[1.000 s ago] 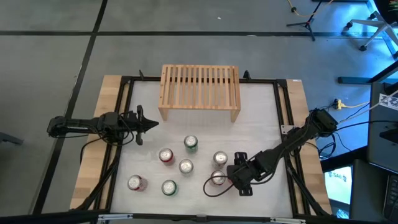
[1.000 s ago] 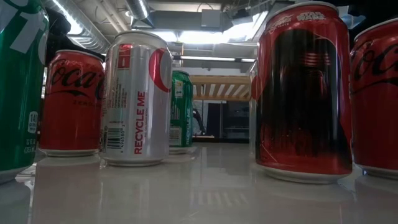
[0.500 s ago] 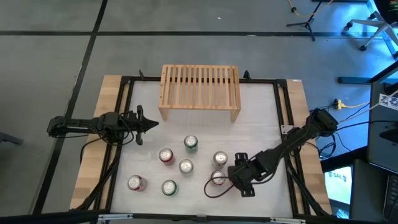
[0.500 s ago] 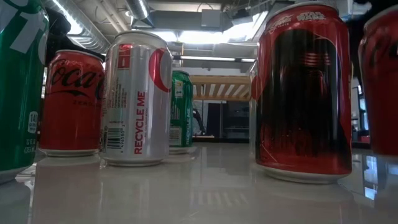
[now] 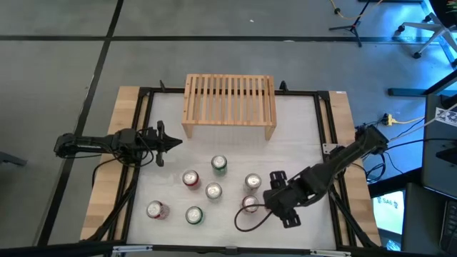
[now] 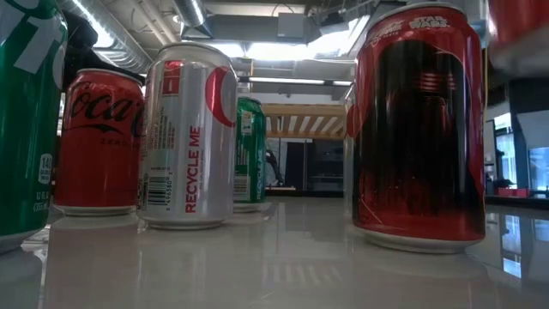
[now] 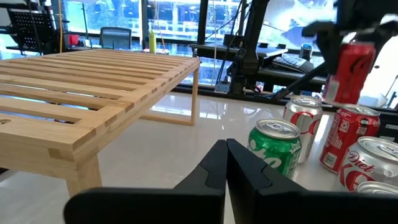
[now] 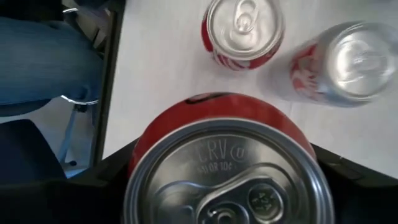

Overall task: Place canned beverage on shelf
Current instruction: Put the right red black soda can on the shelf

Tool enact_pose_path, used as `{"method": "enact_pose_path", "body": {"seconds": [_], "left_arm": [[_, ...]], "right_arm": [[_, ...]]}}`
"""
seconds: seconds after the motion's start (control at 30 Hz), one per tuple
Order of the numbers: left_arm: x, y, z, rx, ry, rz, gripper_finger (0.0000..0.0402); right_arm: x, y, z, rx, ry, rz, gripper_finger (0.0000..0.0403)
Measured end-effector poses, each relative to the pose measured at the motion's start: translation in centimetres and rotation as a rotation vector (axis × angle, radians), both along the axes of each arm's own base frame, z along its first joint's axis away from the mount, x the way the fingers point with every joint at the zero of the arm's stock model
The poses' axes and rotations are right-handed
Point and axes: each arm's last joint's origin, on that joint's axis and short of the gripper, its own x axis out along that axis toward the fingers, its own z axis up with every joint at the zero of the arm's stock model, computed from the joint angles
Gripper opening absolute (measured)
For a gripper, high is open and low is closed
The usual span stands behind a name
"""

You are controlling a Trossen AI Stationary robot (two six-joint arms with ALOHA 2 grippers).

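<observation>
The shelf (image 5: 230,106), a low light-wood slatted rack, stands on its legs at the table's far middle. Several cans stand upright on the white tabletop nearer the front, among them a green one (image 5: 219,165) and a red one (image 5: 191,178). My right gripper (image 5: 276,199) is at the near right, shut on a red can (image 8: 227,180). The left wrist view shows that red can (image 7: 349,65) raised above the others. My left gripper (image 5: 171,141) waits shut at the table's left side, level, touching nothing. My right gripper pinches the red can between its two fingers, one on each side wall (image 8: 144,144) just below the top rim. The fingers (image 8: 354,165) come steeply from above. The can hangs roughly upright, top up, its bottom (image 6: 519,34) clear of the table.
A black-and-red can (image 6: 419,129) and a silver can (image 5: 253,182) stand close to the lifted can. More cans (image 5: 156,210) stand at the near left. Bare tabletop (image 5: 300,143) lies between the cans and the shelf. A black frame (image 5: 325,128) borders the table.
My right gripper has gone up with the red can. The can stood on the table at the near right a second ago and now hangs clear above its neighbours.
</observation>
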Motion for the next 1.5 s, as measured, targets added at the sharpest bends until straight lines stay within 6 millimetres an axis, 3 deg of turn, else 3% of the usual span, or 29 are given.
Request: {"method": "enact_pose_path", "body": {"seconds": [0.27, 0.47, 1.0, 1.23, 1.5], "left_arm": [[0.0, 0.0, 0.0, 0.0, 0.0, 0.0, 0.0], [0.0, 0.0, 0.0, 0.0, 0.0, 0.0, 0.0], [0.0, 0.0, 0.0, 0.0, 0.0, 0.0, 0.0], [0.0, 0.0, 0.0, 0.0, 0.0, 0.0, 0.0], [0.0, 0.0, 0.0, 0.0, 0.0, 0.0, 0.0]], "right_arm": [[0.9, -2.7, 4.3, 0.0, -0.059, -0.009, 0.0305], [1.9, -5.9, 5.8, -0.039, -0.089, 0.004, 0.0306], [3.7, -17.1, 6.1, -0.149, -0.07, 0.034, 0.0307], [3.4, -22.0, 6.2, -0.135, -0.083, 0.024, 0.0307], [2.4, -26.3, 6.9, -0.171, -0.108, 0.021, 0.0307]]}}
